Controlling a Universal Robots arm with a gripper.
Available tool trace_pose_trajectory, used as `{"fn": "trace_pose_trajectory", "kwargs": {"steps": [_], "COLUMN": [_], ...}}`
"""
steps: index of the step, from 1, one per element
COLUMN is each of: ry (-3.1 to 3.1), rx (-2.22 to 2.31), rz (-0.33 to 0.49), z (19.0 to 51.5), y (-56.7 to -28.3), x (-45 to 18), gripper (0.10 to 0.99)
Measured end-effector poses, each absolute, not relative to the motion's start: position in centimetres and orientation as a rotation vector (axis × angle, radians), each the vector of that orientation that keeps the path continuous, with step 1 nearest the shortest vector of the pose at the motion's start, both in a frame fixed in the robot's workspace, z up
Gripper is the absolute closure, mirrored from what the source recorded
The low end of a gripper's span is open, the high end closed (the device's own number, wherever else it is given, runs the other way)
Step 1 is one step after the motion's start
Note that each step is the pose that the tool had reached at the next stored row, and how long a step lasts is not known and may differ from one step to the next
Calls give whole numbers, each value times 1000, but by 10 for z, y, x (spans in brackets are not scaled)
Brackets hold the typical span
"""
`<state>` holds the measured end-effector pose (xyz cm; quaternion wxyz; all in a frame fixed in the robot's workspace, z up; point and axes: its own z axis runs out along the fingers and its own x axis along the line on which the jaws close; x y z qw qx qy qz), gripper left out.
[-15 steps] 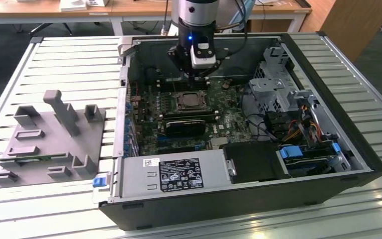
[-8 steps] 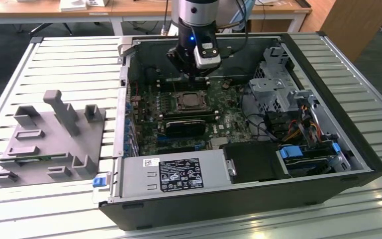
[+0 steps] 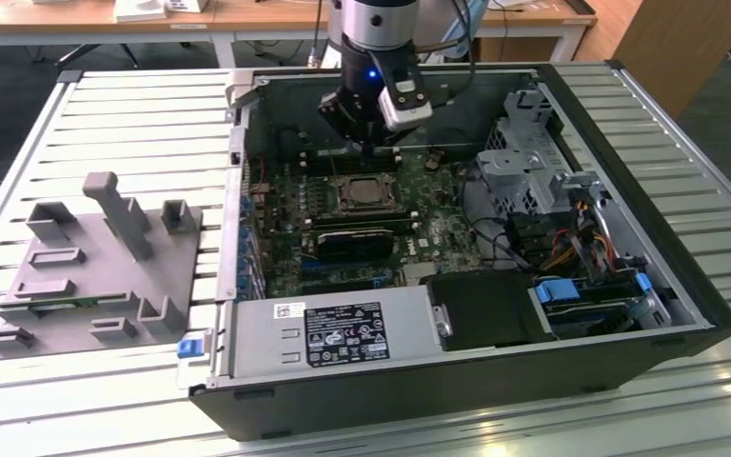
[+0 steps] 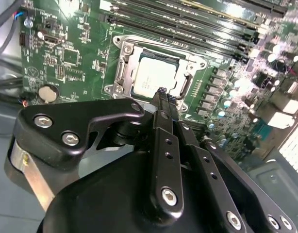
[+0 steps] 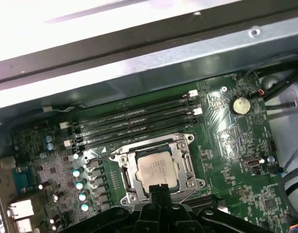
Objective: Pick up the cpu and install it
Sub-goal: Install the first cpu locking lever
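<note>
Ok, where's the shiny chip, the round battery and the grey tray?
cpu (image 5: pixel 157 170): first wrist view, middle of its silvery top.
coin battery (image 5: pixel 241 105): first wrist view, centre of its round face.
grey tray (image 3: pixel 87 271): exterior view, its flat base.

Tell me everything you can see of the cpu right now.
The cpu is a small flat square chip with a silvery metal top and a paler border. In both wrist views it lies flat inside the socket on the green motherboard, framed on all sides by the socket's metal bracket. The gripper hangs just above its near edge with fingers together, holding nothing; whether the tips touch the chip cannot be told. In the exterior view it shows as a pale square below the gripper.
</note>
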<state>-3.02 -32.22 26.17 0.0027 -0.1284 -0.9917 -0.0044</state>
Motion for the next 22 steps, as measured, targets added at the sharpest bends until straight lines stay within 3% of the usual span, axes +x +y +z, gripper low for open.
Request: {"fn": "trace_pose_trajectory", "kwargs": {"steps": [22], "ry": [-3133], "rx": [-124], "rz": [-13], "z": [262], "y": [-322], "x": [-30], "gripper": [980]}}
